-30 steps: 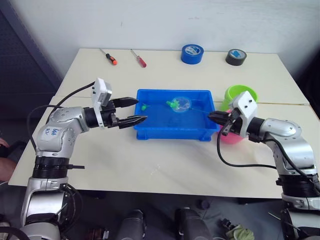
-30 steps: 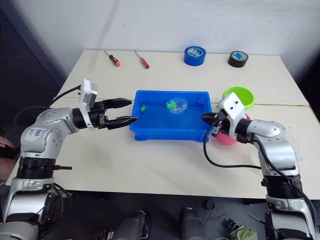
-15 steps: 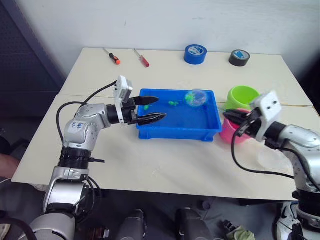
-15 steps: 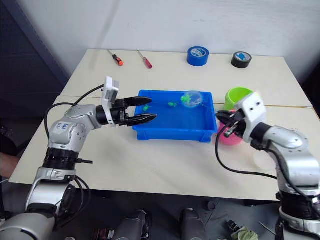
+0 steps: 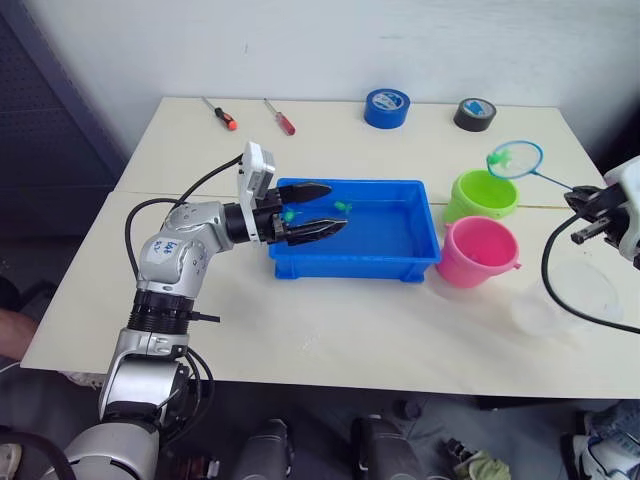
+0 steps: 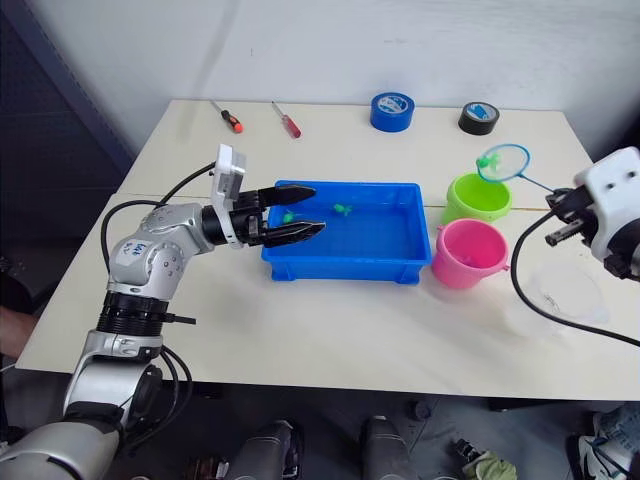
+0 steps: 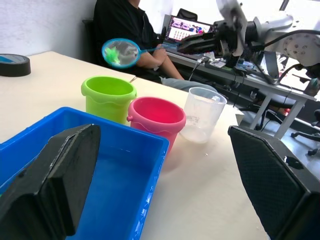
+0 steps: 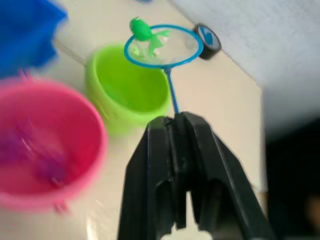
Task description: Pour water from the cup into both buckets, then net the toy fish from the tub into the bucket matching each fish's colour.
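My right gripper (image 5: pixel 578 205) is shut on the thin handle of the net (image 5: pixel 515 158), which hangs above the far rim of the lime green bucket (image 5: pixel 480 193). A green toy fish (image 8: pixel 142 30) sits in the net's mesh. The pink bucket (image 5: pixel 478 250) stands just in front of the green one, and the transparent cup (image 5: pixel 560 295) stands to its right. My left gripper (image 5: pixel 335 207) is open over the left half of the blue tub (image 5: pixel 400 262). Two small green fish (image 5: pixel 342 206) lie in the tub near those fingers.
Two screwdrivers (image 5: pixel 220 113) lie at the table's far left. A blue tape roll (image 5: pixel 385 107) and a black tape roll (image 5: pixel 474 114) sit at the far edge. In the left wrist view a person (image 7: pixel 130 30) sits at a desk beyond the table.
My right gripper has lifted the net with the green fish out of the tub and carried it right, over the green bucket. My left gripper has moved right, over the tub.
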### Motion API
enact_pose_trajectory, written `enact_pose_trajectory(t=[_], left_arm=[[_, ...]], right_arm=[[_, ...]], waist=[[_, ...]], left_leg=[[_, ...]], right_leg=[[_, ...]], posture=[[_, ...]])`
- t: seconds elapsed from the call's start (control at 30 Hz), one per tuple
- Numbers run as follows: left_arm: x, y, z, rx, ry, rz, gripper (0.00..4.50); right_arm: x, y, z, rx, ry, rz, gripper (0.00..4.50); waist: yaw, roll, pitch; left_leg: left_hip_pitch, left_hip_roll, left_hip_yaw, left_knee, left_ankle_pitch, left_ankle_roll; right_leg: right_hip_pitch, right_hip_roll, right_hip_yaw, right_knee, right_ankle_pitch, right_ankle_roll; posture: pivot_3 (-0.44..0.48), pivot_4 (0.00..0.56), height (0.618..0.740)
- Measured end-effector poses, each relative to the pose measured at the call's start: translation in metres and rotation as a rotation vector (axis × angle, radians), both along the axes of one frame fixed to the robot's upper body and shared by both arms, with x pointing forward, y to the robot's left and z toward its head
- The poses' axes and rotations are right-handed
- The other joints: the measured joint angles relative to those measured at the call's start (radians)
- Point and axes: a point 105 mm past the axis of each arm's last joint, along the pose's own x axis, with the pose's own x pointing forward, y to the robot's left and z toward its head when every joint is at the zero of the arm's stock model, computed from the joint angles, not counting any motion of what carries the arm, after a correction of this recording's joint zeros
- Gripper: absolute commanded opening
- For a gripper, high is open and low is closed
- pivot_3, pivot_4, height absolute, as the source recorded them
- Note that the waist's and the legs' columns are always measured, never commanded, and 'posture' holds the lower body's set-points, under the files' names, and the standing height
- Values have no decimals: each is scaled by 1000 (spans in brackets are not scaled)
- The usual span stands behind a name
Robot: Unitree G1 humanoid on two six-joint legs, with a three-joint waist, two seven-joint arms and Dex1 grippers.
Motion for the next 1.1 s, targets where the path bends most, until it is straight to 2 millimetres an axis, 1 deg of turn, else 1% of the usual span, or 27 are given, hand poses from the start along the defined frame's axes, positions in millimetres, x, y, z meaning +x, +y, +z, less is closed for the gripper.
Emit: enact_pose_trajectory(t=[0.07,0.2,0.27,0.33,0.4,0.5,0.57,0.63,0.67,0.7,0.73,0.77,0.8,0.83,0.87,0.93,1.0,1.03,1.1], left_arm=[[0,0,0,2,-4,4,4451],[1,1,0,3,-6,14,4451],[1,1,0,3,-6,17,4451],[2,2,1,2,-8,24,4451],[2,3,1,3,-12,26,4451],[4,5,1,11,-20,39,4451],[5,9,-1,23,-25,54,4451],[7,15,-6,36,-17,74,4451],[8,21,-9,46,-9,92,4451],[10,30,-15,69,5,114,4451],[10,35,-19,85,15,129,4451],[9,44,-25,110,25,144,4451],[9,54,-29,134,34,169,4451],[8,64,-31,146,40,194,4451],[8,71,-32,153,45,212,4451],[7,80,-32,165,44,237,4451],[2,91,-36,186,47,265,4451],[-1,95,-40,197,56,278,4451],[-6,96,-44,206,63,294,4451]], right_arm=[[5,-1,-5,-161,-6,4,0],[14,-6,-11,-556,-12,38,0],[16,-2,-12,-694,-15,85,0],[16,2,-19,-874,-1,159,0],[17,2,-22,-939,-3,186,0],[19,1,-12,-944,-46,184,0],[18,-4,-5,-905,-55,159,0],[17,-7,1,-830,-64,132,0],[18,-6,6,-728,-84,114,0],[21,-1,12,-491,-124,82,0],[22,7,15,-341,-147,87,0],[24,22,12,-110,-114,124,0],[23,43,8,58,-62,191,0],[20,62,4,157,-6,258,0],[17,74,1,213,41,296,0],[13,88,-1,291,108,331,0],[15,108,-3,420,159,383,0],[15,123,-10,496,216,420,0],[14,146,-37,573,368,459,0]], waist=[[0,0,0],[0,0,0],[0,0,0],[0,0,0],[0,0,0],[0,0,0],[0,0,0],[0,0,0],[-2,0,0],[-9,-1,0],[-14,-1,0],[-19,-1,0],[-24,-1,0],[-26,-1,0],[-24,-1,0],[-16,-1,0],[-15,-1,0],[-16,-1,0],[-10,-1,0]], left_leg=[[0,0,1,0,0,0],[0,0,1,0,0,0],[0,0,1,0,1,-1],[0,0,1,0,1,-1],[0,0,1,1,1,-1],[0,0,1,1,1,-1],[0,0,1,0,1,-1],[0,0,1,1,1,-1],[1,0,1,0,1,-1],[2,2,1,1,1,-1],[2,3,1,1,1,-2],[2,3,0,0,2,-2],[2,5,-1,0,2,-3],[2,6,-2,0,2,-3],[2,5,-3,0,1,-3],[1,3,-5,0,1,-3],[1,3,-5,1,0,-2],[1,3,-5,1,0,-2],[0,2,-7,1,0,-2]], right_leg=[[0,0,1,0,0,0],[0,0,1,0,0,0],[0,0,1,0,0,0],[0,0,0,0,0,0],[0,0,1,0,0,0],[0,0,1,0,0,0],[0,0,0,0,0,0],[0,0,0,0,0,0],[0,1,0,0,0,0],[2,1,0,-1,0,0],[2,1,0,0,0,0],[2,1,0,1,0,0],[2,0,0,1,0,0],[2,0,-1,2,0,0],[1,0,-1,2,0,-1],[2,-2,-1,1,0,-1],[3,-4,-1,0,0,-1],[3,-4,0,0,0,-1],[3,-6,1,0,0,-1]], posture=[[0,150,740],[0,150,740],[0,150,740],[0,150,740],[0,150,740],[0,150,740],[0,150,740],[0,150,740],[0,150,740],[0,150,740],[0,150,740],[0,150,740],[0,150,740],[0,150,740],[0,150,740],[0,150,740],[0,150,740],[0,150,740],[0,150,740]])
